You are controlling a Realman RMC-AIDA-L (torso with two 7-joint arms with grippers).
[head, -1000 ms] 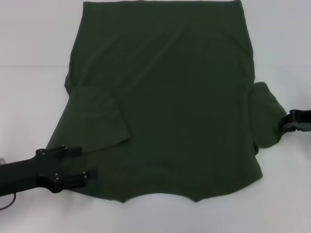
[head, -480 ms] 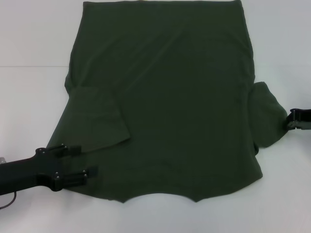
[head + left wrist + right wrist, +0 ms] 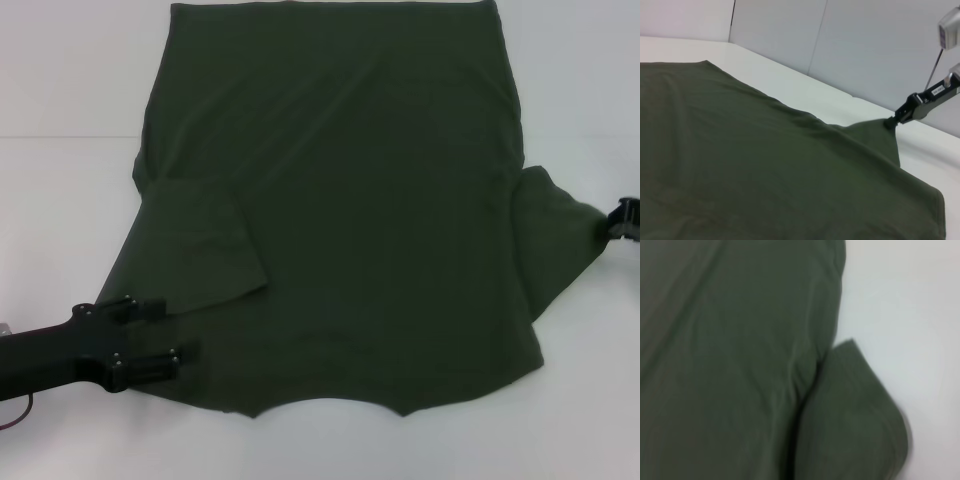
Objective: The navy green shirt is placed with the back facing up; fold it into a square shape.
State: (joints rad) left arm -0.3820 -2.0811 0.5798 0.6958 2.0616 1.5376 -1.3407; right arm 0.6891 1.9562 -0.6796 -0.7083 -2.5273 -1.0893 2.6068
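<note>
Left gripper (image 3: 185,334) low at near-left, jaws parted; right gripper (image 3: 618,220) far right, jaws pinched.

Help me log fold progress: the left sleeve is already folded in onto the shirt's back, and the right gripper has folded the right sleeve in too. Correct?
Not quite. The right sleeve is not folded in: the head view shows it stretched outward, off the navy green shirt, held at its tip by the right gripper. The left sleeve does lie folded in.
</note>
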